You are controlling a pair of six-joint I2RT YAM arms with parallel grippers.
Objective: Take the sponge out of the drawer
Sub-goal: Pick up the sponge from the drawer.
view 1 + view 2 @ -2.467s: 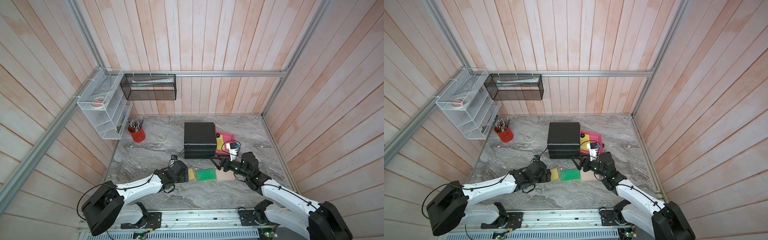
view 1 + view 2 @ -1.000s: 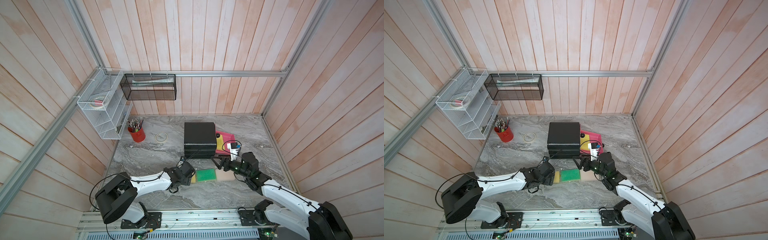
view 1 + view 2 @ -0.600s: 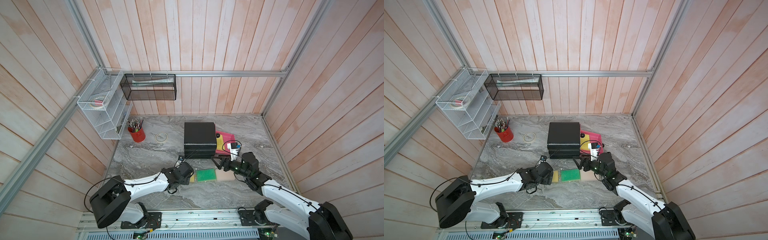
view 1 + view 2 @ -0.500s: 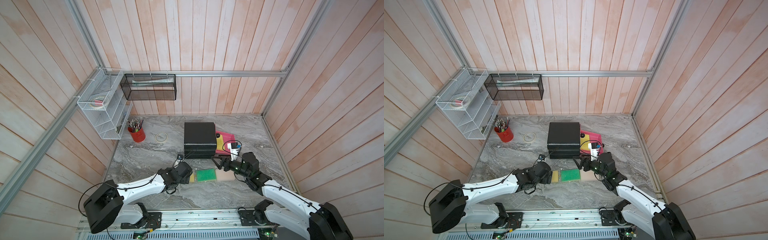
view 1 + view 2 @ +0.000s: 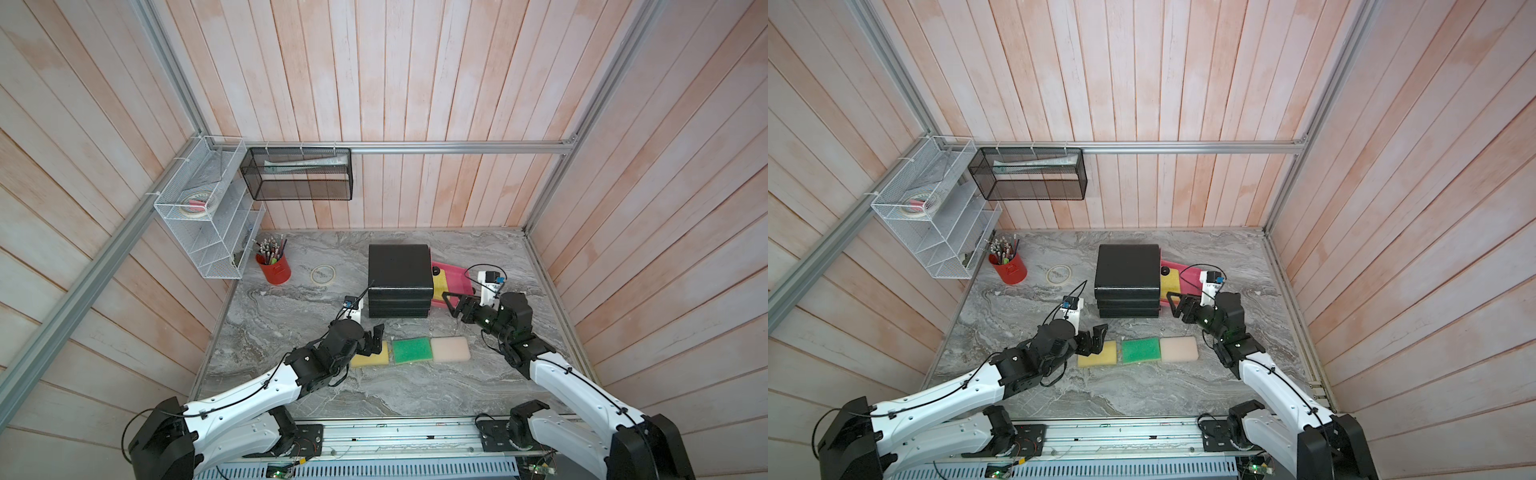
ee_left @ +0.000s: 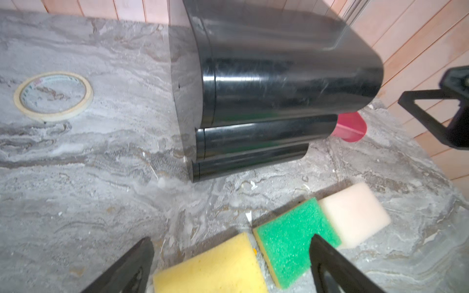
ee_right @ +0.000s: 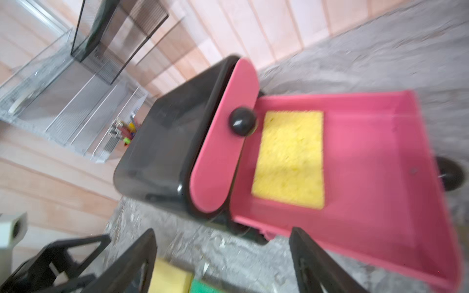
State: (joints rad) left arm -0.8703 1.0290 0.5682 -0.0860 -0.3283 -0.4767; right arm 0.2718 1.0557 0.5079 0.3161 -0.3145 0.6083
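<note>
While the left gripper (image 6: 231, 239) and right gripper (image 7: 223, 230) both gape, gripping nothing, the cabinet's (image 5: 399, 270) pink drawer (image 7: 368, 177) stands pulled out, the yellow sponge (image 7: 289, 157) lying inside. The wire rack (image 5: 216, 249) holds tape (image 5: 187, 210); the red cup (image 5: 275, 272) holds pens (image 5: 271, 247). Print on the loose tape roll (image 6: 88, 95) is unreadable.

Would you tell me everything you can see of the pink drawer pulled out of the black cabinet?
The pink drawer is a shallow, smooth, plastic-looking tray with low walls and a round black knob on its front. It stands pulled far out of the black cabinet, below a closed pink drawer front. A flat yellow sponge lies on its floor near the cabinet end; the rest is bare. The open right gripper hovers beside it, not clearly touching.
</note>
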